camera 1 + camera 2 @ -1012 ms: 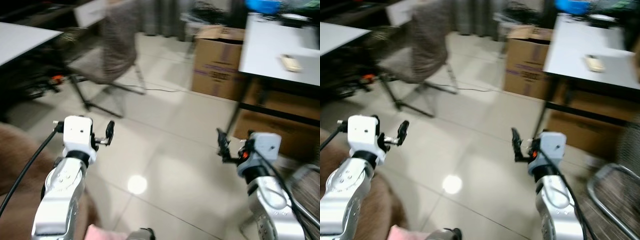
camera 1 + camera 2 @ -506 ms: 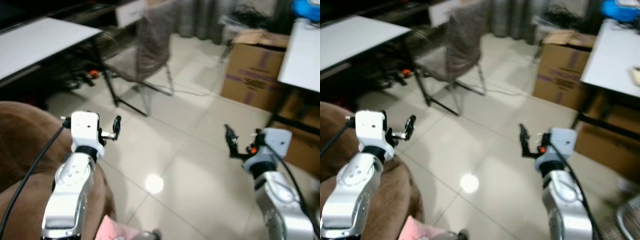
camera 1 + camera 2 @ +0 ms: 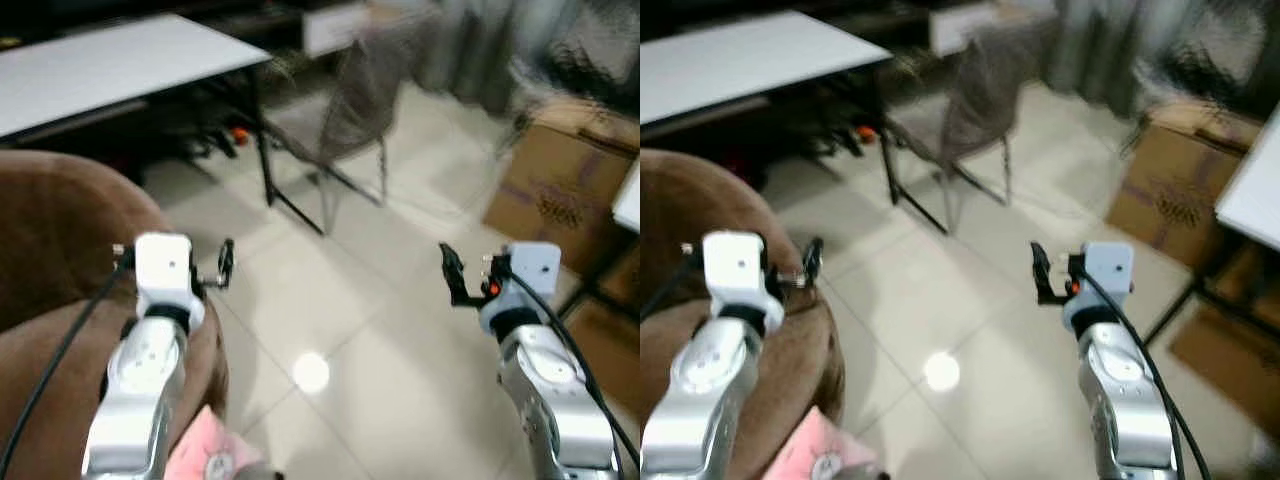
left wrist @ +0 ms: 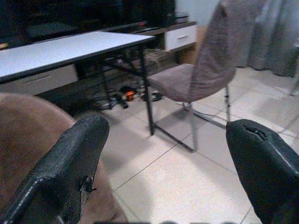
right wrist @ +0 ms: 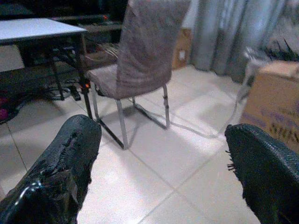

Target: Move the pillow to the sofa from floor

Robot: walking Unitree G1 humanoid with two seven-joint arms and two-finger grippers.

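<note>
A brown sofa (image 3: 50, 260) fills the left of the eye views, its rounded arm right under my left arm. A small pink patch (image 3: 205, 452), apparently the pillow, peeks in at the bottom edge beside the sofa; most of it is hidden. My left gripper (image 3: 224, 266) is raised over the sofa arm's edge, open, with nothing between its fingers (image 4: 70, 163). My right gripper (image 3: 451, 274) hovers open over bare tiled floor, its fingers (image 5: 60, 163) wide apart and empty.
A grey fabric chair (image 3: 355, 95) on metal legs stands ahead on the tiles. Behind the sofa is a white table (image 3: 110, 65) with cables under it. A cardboard box (image 3: 560, 185) sits at the right. Pale floor (image 3: 330, 300) lies between my arms.
The whole view has swung left: the sofa and white table now take up more of the left, and the box has slid right. Both grippers are still open but have moved sideways, the right one also up.
</note>
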